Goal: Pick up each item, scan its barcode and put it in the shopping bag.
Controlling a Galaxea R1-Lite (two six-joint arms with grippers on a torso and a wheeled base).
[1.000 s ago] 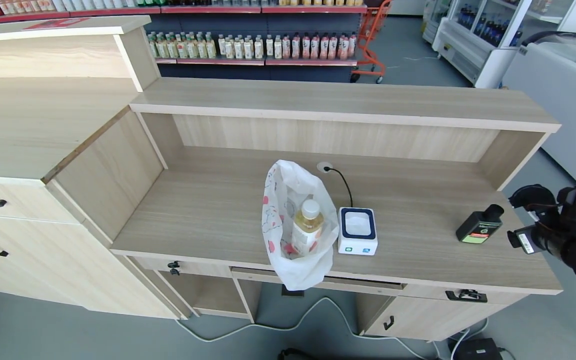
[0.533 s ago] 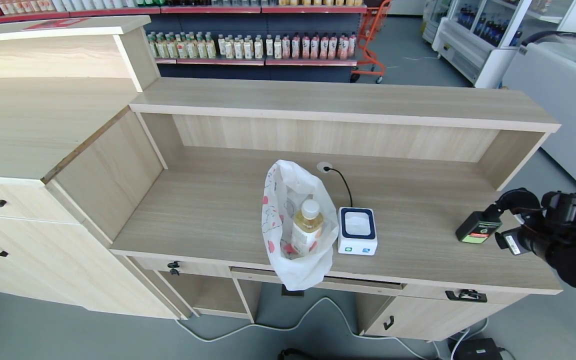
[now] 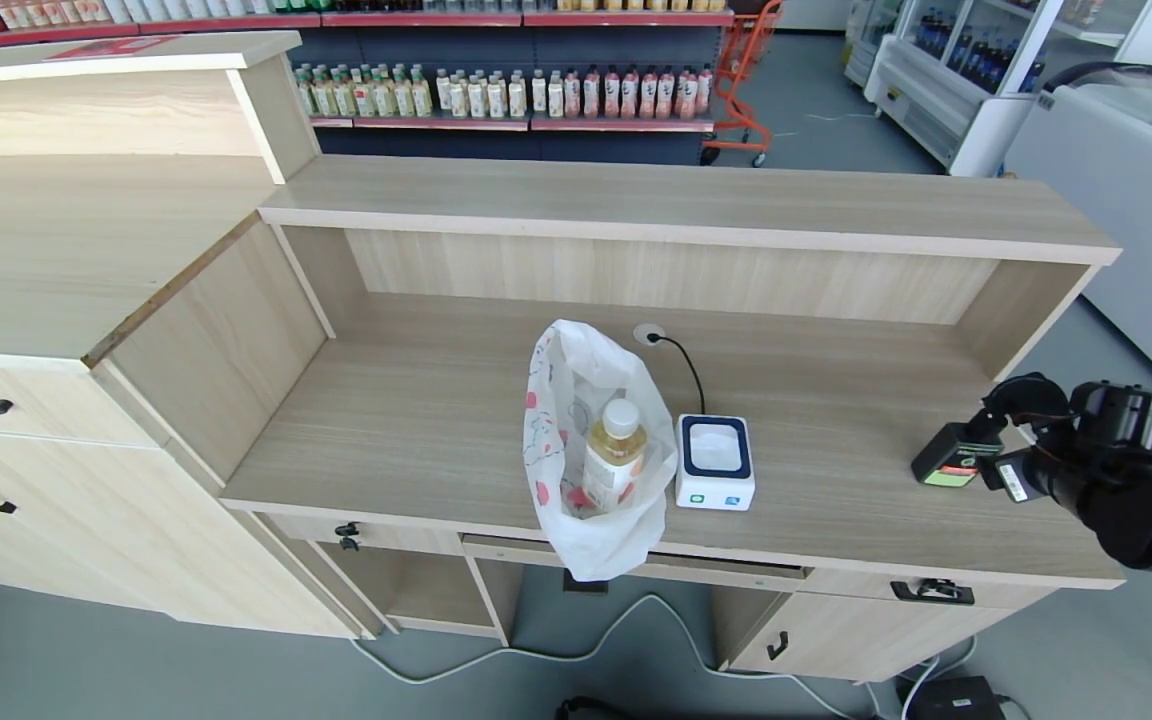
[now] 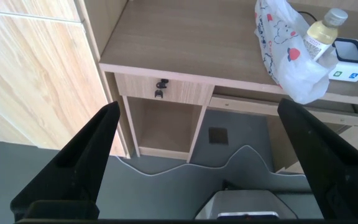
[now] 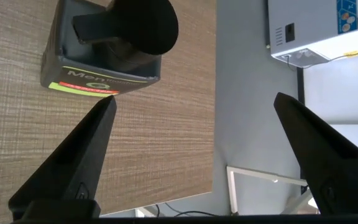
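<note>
At right end of the light wood-grain counter (image 3: 416,420), right gripper (image 3: 998,440) sits low over the surface, jaws spread wide, holding nothing. Small black bottle with green and red label (image 3: 956,455) stands near the right edge and looks upright. It is just left of the gripper tips. In the right wrist view the black bottle (image 5: 104,56) is just ahead of one finger (image 5: 89,155), cap toward the gap. No contact visible.

Left gripper (image 4: 197,109) is also wide open and empty. It hangs off the counter's near left side, above grey floor, well apart from all items.

At counter centre is a white plastic shopping bag with red and blue prints (image 3: 556,440), mouth open. A clear bottle of yellow drink with a white cap (image 3: 616,455) stands inside it. Just right of the bag is a white square scanner with dark blue frame (image 3: 714,462). Its black cable (image 3: 686,365) runs to a hole on the far side.

A raised wooden ledge (image 3: 676,205) borders the far side. Behind it are store shelves with rows of drink bottles (image 3: 506,95), an orange trolley (image 3: 746,80) and a white chest freezer (image 3: 1116,160) at far right. A white cord (image 3: 536,655) loops on the floor under the counter.
</note>
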